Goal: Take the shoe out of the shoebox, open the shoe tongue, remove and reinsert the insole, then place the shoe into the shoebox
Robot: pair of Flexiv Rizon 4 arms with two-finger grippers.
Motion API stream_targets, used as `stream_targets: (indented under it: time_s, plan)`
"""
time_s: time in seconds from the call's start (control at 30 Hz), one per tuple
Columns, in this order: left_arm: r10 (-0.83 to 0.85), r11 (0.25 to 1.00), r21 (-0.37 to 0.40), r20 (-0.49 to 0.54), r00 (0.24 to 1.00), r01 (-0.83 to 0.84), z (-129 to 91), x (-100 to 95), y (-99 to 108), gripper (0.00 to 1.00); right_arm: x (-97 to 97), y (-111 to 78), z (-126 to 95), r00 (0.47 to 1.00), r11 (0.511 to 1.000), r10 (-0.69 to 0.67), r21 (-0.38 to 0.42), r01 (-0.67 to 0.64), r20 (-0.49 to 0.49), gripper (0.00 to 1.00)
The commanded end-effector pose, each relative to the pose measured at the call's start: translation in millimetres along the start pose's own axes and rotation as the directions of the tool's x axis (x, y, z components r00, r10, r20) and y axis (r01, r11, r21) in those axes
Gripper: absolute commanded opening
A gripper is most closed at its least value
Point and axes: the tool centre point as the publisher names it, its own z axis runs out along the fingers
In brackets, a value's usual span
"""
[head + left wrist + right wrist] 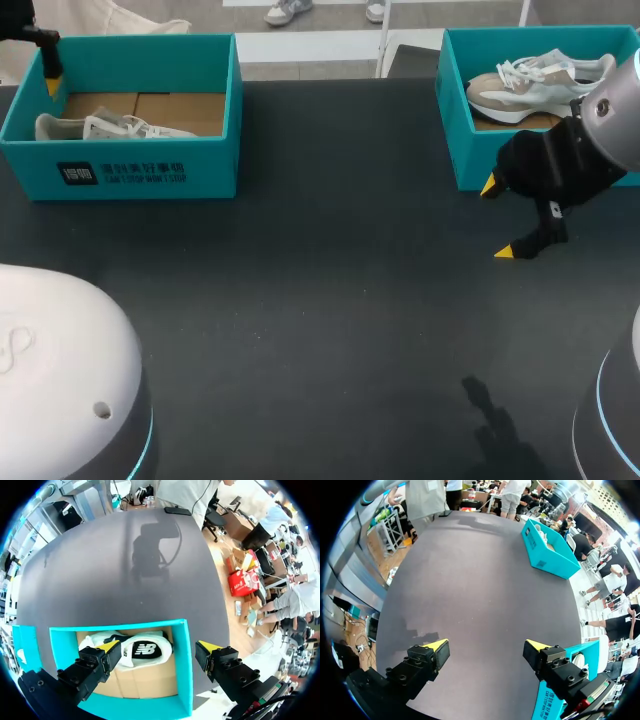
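While left gripper (160, 647) hovers over a shoebox, right gripper (487, 645) hovers above table (300, 300).

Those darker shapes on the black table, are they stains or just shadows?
Shadows, most likely. Head view: a fingered dark shape lies on the table, on its near side towards the right. Left wrist view: an arm-like shadow falls on the table beyond the teal box. Right wrist view: a blocky darker patch lies just ahead of the right gripper.

The surface (330, 300) is dark grey and matte, and a faint shadow (495, 425) lies on its front right part.
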Motion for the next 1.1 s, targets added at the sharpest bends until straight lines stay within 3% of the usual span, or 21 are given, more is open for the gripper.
stream_targets:
  time_s: [0.03,0.23,0.33,0.4,0.57,0.63,0.77,1.1]
  plan:
    - [0.005,1.000,0.010,0.002,1.000,-0.005,-27,5.3,-1,1.00,0.5,0.5,1,1.000,1.000,0.000,0.003,0.000,0.001,1.00]
    - [0.005,1.000,0.010,0.002,1.000,-0.005,-27,5.3,-1,1.00,0.5,0.5,1,1.000,1.000,0.000,0.003,0.000,0.001,1.00]
    - [0.005,1.000,0.010,0.002,1.000,-0.005,-27,5.3,-1,1.00,-32.3,-8.2,1,0.997,0.997,0.078,0.011,-0.077,-0.024,1.00]
    - [0.005,1.000,0.010,0.002,1.000,-0.005,-27,5.3,-1,1.00,-54.0,-16.6,-3,0.975,0.975,0.221,-0.012,-0.221,0.008,1.00]
    - [0.005,1.000,0.010,0.002,1.000,-0.005,-27,5.3,-1,1.00,-90.6,-32.7,-16,0.844,0.847,0.529,0.006,-0.532,0.088,1.00]
    - [0.005,1.000,0.010,0.002,1.000,-0.005,-27,5.3,-1,1.00,-100.6,-37.2,-24,0.764,0.769,0.630,0.030,-0.639,0.141,1.00]
    - [0.005,1.000,0.010,0.002,1.000,-0.005,-27,5.3,-1,1.00,-131.1,-40.3,-39,0.693,0.710,0.678,0.026,-0.704,0.246,1.00]
    - [0.005,1.000,0.010,0.002,1.000,-0.005,-27,5.3,-1,1.00,-131.1,-40.3,-39,0.693,0.710,0.678,0.026,-0.704,0.246,1.00]
